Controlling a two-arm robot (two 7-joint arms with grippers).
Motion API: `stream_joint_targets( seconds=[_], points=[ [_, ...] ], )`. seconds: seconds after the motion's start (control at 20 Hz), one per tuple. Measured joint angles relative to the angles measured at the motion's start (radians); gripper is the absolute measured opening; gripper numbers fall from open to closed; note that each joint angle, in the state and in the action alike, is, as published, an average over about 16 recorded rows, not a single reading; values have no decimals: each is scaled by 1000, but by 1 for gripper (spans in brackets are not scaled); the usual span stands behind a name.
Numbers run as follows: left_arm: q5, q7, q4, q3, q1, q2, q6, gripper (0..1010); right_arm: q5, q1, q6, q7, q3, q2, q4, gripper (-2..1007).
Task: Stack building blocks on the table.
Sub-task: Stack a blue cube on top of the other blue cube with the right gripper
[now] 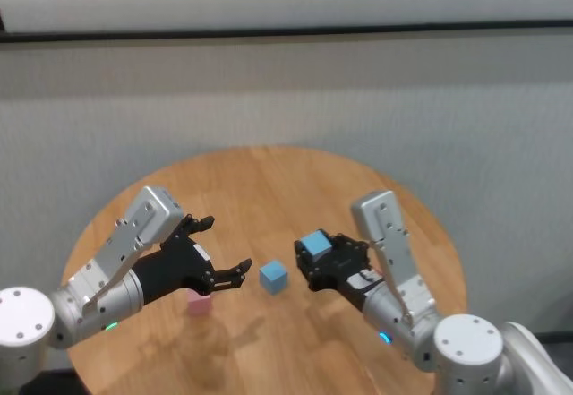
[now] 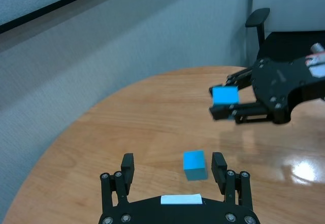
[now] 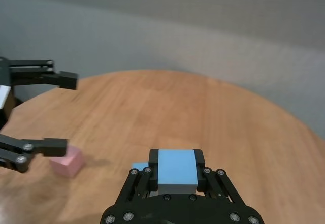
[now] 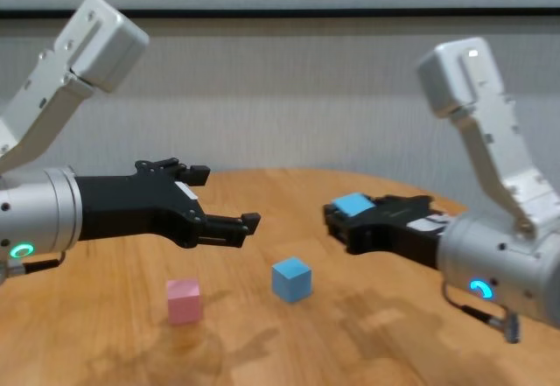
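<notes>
Right tool (image 1: 307, 263) clamps blue block (image 1: 314, 244), raised above table (image 1: 269, 180).

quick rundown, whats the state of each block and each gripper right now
held blue block: clamped in the right gripper, lifted off the table
loose blue block: resting on the table, unstacked
pink block: resting on the table, unstacked
right gripper: shut on the held blue block
left gripper: open, empty, above the table

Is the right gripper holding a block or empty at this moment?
Holding one. The right gripper is shut on a light blue block, raised off the table; chest view shows it above the surface.
</notes>
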Motion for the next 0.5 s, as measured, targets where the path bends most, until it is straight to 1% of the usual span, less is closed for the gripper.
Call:
stream_joint_targets(
  seconds=[0.25,0.5],
  points=[
    [0,3,-2,-1,2,2,0,1002,-5,31,-7,9,-33,-19,46,369],
    [-1,9,-8,-5,9,7,3,1002,-5,63,-25,20,-55,-34,101,369]
  ],
)
